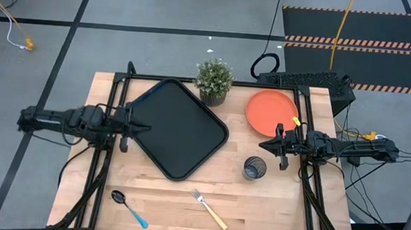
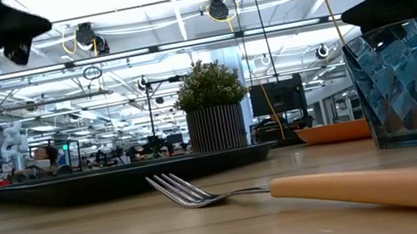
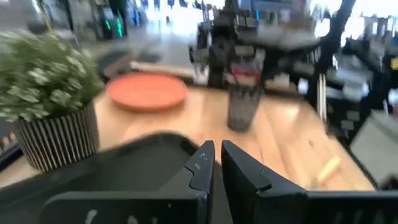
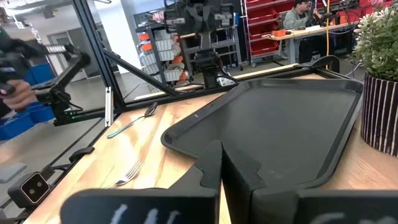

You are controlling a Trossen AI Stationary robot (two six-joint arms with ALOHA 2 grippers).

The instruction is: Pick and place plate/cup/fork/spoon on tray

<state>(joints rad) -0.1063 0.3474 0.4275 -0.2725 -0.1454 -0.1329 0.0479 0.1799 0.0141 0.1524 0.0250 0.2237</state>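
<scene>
1. The tray [image 1: 179, 128] sits empty on the tabletop [image 1: 272, 199], turned so its corners point outward like a diamond; its left corner lies just under the tips of my left hand [image 1: 146, 129].
2. The plate [image 1: 271, 111] lies flat on the tabletop just behind my right hand [image 1: 263, 144], well apart from the tray.
3. The cup [image 1: 255, 168] stands upright just in front of and below my right hand, between it and the fork; nothing touches it.
4. The fork [image 1: 210, 209] lies flat near the front edge of the tabletop, tines toward the tray, well away from both my hands.
5. The spoon [image 1: 128, 207] lies flat toward the front on my left side, bowl pointing away from the fork, well clear of my left hand.
6. My left hand hangs over the tray's left corner with its two fingers [image 3: 198, 171] drawn together, only a thin slit between them, and nothing between them.
7. My right hand hovers above the tabletop between the plate and the cup, pointing toward the tray; its fingers [image 4: 214, 163] are likewise pressed nearly together and empty.
8. A potted plant [image 1: 214, 80] in a striped pot stands at the back edge, between the tray's far corner and the plate, well behind both hands.
</scene>
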